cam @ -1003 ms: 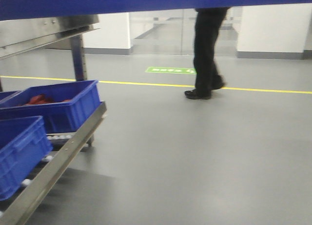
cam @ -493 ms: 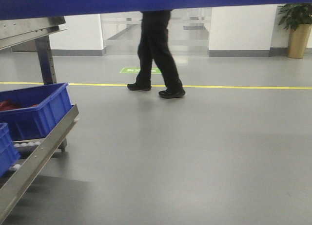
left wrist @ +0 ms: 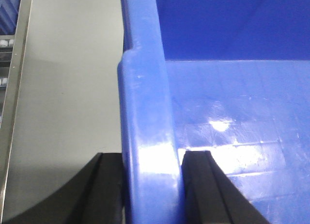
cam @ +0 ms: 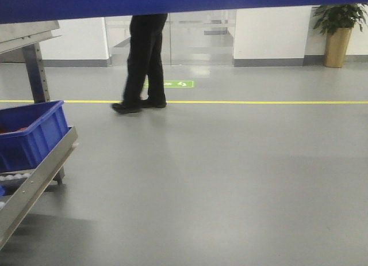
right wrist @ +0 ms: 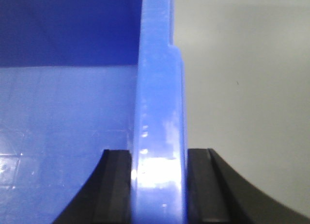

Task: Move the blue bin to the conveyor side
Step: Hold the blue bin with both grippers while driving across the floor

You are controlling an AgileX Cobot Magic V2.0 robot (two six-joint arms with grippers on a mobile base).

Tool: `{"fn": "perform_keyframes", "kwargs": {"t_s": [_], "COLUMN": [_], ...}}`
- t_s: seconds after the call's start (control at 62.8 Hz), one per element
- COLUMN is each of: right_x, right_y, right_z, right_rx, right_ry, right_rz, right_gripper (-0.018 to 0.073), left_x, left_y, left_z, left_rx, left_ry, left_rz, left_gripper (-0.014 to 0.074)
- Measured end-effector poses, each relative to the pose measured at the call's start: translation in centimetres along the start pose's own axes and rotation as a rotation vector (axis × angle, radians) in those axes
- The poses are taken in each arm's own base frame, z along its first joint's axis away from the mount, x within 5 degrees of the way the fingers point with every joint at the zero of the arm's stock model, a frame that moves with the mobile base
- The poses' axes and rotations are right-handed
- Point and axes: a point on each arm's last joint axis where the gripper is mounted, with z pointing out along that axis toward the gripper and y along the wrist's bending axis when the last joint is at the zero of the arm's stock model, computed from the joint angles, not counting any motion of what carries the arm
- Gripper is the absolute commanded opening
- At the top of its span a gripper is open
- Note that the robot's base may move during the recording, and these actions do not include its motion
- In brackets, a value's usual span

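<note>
Transit across a grey factory floor: in the front-facing view, the large glossy blue plastic bin (cam: 184,0) shows only as a dark blue band along the top of the frame, apparently carried high in front of the camera. Below it lie a yellow floor line (cam: 259,102) and a green floor sign (cam: 175,83), with a person in black trousers (cam: 144,59) standing at the line. A potted plant (cam: 338,30) stands by the far wall. A stainless-steel roller rack (cam: 34,177) at left bears a blue ridged crate (cam: 31,133). In the left wrist view, the left gripper (left wrist: 152,161) has its black fingers (left wrist: 201,185) closed to the width of the bin's thick rolled rim, one outside the wall and one inside, over bare floor. In the right wrist view, the right gripper (right wrist: 159,161) clamps the opposite rim the same way, fingers (right wrist: 116,185) pressed against both faces of the wall. No conveyor belt appears in any view. The step in hand looks like the carry, with the bin held between both arms. The next move calls for bringing the red-framed belt into sight, giving the person room, keeping both grips level, then lowering the bin at the belt's side before the fingers let go.
</note>
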Motion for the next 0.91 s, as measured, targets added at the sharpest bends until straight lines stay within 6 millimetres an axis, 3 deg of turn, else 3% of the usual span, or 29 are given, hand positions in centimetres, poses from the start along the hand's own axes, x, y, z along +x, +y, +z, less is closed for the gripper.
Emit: {"fn": "perform_keyframes", "kwargs": {"t_s": [0.907], "right_x": [0.01], "right_y": [-0.01], "right_z": [-0.08], "right_rx": [0.000], "right_ry": [-0.002], "right_rz": [0.000], "right_gripper": [-0.0079], "left_x": [0.00], "left_y": [0.00], "left_z": [0.00], "left_rx": [0.000], "left_ry": [0.000], "left_rz": [0.000], "left_gripper": [-0.0020]}}
